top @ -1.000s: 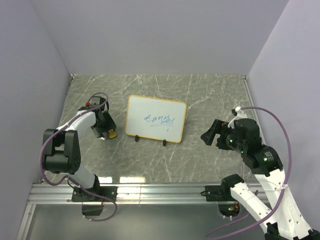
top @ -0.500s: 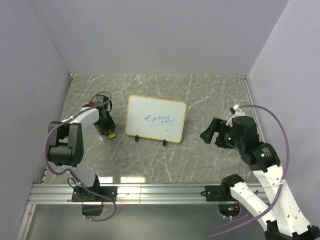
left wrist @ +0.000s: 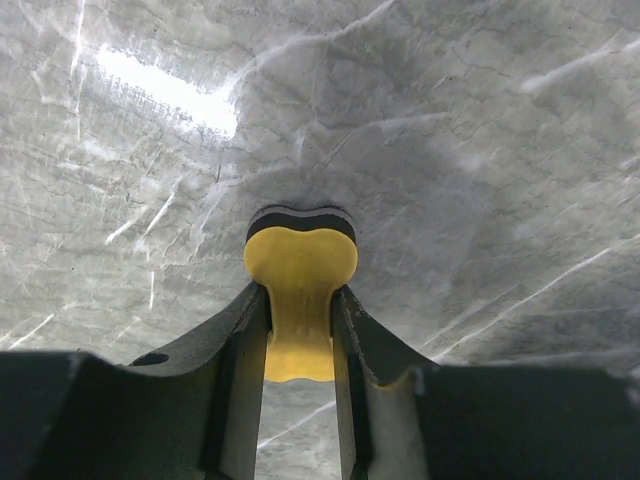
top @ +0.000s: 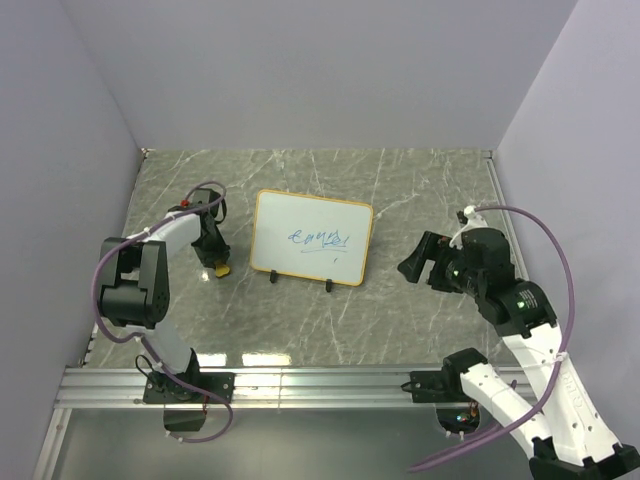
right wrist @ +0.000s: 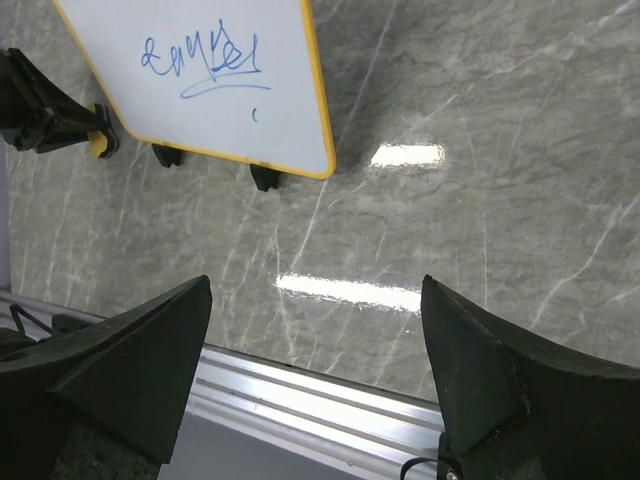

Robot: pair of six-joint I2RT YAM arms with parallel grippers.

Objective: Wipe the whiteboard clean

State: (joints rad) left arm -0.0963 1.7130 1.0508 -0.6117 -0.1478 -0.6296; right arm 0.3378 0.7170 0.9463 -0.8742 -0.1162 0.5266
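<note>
Down at the near edge, the aluminium rail (top: 320, 385) ran across the front of the bench (top: 420, 190) with both arm bases bolted to it.

And there was the right claw (top: 418, 265), fingers spread wide with nothing between them. It hung over the grey marbled surface on the right side, well apart from the board. From the right wrist view the right claw (right wrist: 315, 290) showed its two dark fingers (right wrist: 150, 340) far apart, with bare bench and the rail (right wrist: 300, 400) between them.

Over on the left, the left claw (top: 215, 258) pointed down, low over the bench, just left of the board. The left wrist view gave the detail: the left claw (left wrist: 300, 300) was clamped on a small yellow block (left wrist: 300, 265), one finger pressed against each side. The block had a dark layer at its far end. Whether the yellow block (top: 222, 269) actually touched the surface could not be told.

A little farther back, around the middle of the bench, stood the whiteboard (top: 312, 238), yellow-orange frame and rounded corners, resting on two black feet (top: 276, 275) at its near edge. A blue scribble (top: 320, 239) sat on the white face, unerased. The right wrist camera caught the whiteboard (right wrist: 200, 80) too, the scribble (right wrist: 200, 62) plain to read as loops over an underline.
</note>
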